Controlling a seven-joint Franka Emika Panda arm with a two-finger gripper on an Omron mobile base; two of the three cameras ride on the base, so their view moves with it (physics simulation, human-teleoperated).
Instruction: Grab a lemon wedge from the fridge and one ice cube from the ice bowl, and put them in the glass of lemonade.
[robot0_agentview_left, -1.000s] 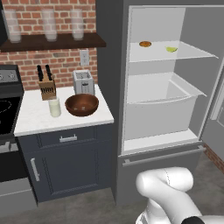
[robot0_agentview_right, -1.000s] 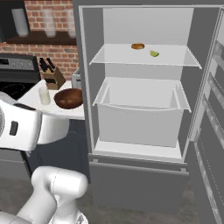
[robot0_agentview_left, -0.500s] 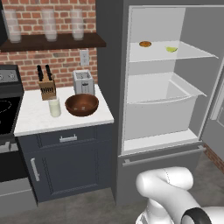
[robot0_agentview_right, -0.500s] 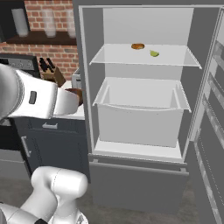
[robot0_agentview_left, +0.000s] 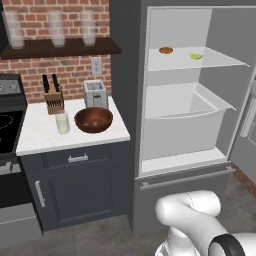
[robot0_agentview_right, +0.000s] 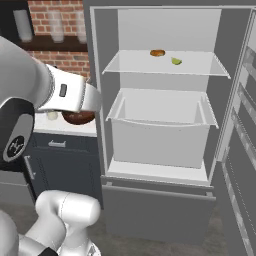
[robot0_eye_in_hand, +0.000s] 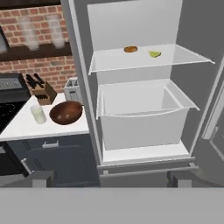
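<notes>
with the fridge (robot0_eye_in_hand: 83, 87) open, the lemon wedge (robot0_eye_in_hand: 154, 54) lies on the upper shelf (robot0_eye_in_hand: 188, 54), above and well ahead of the hand, whose fingers (robot0_eye_in_hand: 41, 178) stand apart and empty.

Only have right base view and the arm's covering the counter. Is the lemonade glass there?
Observer: Yes. In the left base view, the short clear tumbler of pale liquid stands on the white counter, just left of the reddish-brown wooden bowl.
Operator: What's behind the bowl?
Observer: A silver toaster against the brick wall, with a wooden knife block to its left.
Operator: Jaws?
Observer: In the hand view the gripper is open, with nothing between its fingertips.
</notes>
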